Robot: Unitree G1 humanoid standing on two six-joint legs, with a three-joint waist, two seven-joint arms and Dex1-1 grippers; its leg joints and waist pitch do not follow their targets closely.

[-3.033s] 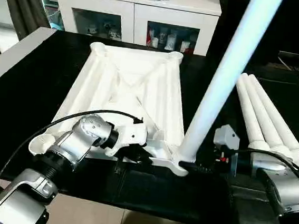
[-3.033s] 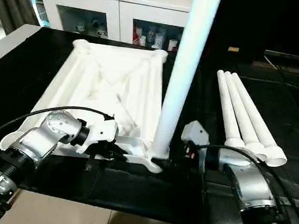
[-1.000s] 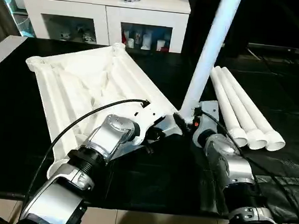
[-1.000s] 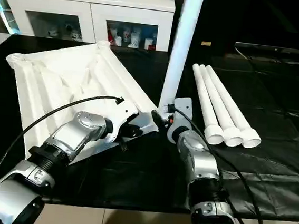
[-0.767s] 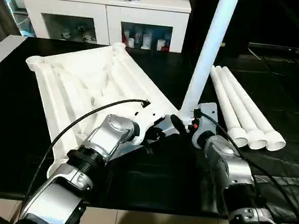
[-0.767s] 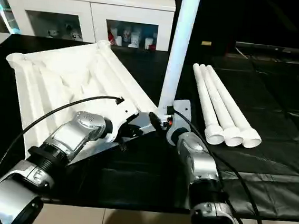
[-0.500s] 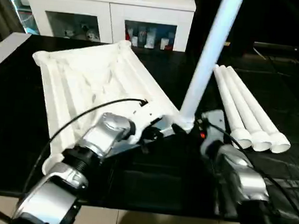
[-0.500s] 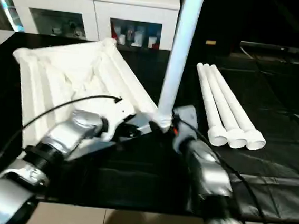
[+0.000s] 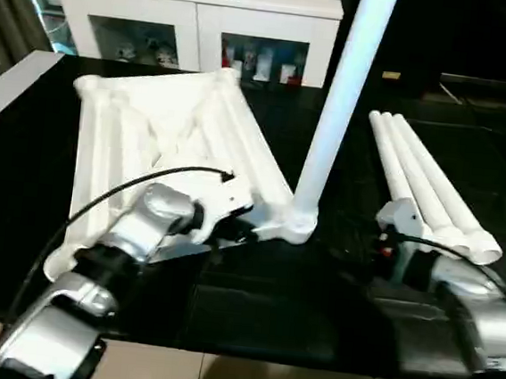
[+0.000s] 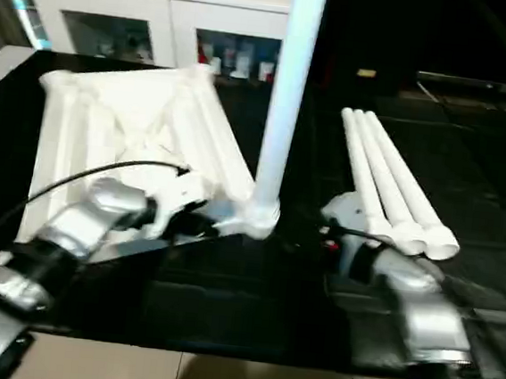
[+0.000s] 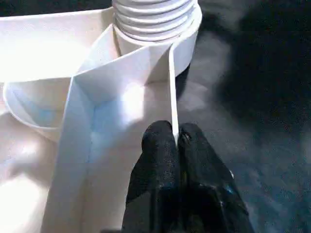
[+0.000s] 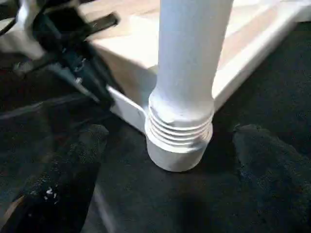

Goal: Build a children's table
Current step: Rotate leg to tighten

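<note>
While the white tabletop lies ribbed side up and askew on the black table, one leg stands upright in its near corner socket, threads showing at the collar. The left gripper is pinched tight on a thin rib of the tabletop beside that socket. The right gripper is spread wide, its fingers well apart on either side of the socket, touching nothing. Three more legs lie side by side on the table to the right, near the right forearm. A white cabinet stands behind.
</note>
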